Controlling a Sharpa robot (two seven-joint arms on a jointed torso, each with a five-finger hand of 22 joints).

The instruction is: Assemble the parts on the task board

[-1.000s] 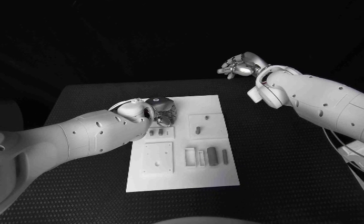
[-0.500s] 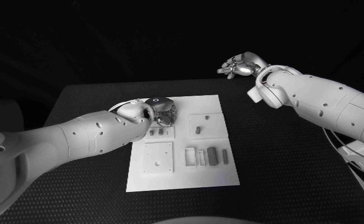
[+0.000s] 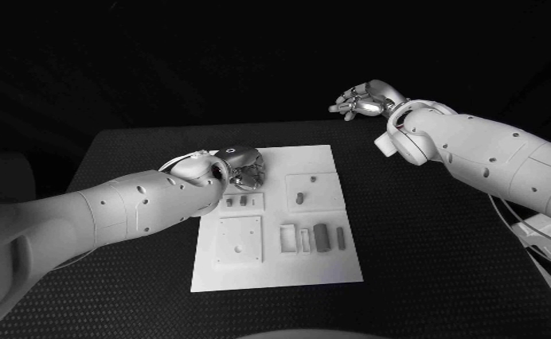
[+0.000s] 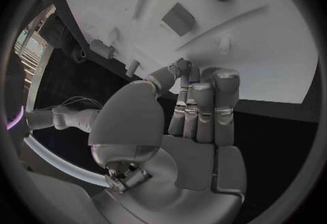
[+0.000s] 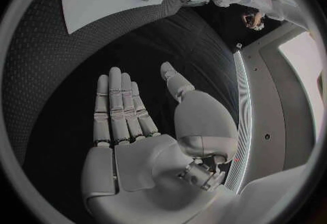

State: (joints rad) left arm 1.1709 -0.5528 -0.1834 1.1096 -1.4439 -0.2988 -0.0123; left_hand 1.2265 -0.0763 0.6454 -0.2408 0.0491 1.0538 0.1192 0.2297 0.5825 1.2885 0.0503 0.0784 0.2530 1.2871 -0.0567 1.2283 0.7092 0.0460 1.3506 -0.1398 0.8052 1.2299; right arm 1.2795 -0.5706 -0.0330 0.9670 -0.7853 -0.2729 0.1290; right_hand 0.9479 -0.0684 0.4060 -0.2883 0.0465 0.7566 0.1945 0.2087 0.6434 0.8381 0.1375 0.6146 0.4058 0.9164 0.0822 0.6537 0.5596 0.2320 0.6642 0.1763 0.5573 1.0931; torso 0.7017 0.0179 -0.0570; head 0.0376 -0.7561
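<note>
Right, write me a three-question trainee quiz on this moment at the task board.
1. True or false: the right hand rests on the task board.
2. Which hand is over the board's far-left corner? A) left hand B) right hand
3. Fill in: the right hand's fingers are spread and hold ____.

Key: 1 false, it is raised off past the board's far-right corner; 2 A; 3 nothing.

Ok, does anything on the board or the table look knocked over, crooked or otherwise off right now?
Nothing stands out. The task board lies flat on the black table, and the small parts sit in tidy rows on it. The left hand is over the board's far left corner; the right hand is raised, open and holds nothing.
</note>
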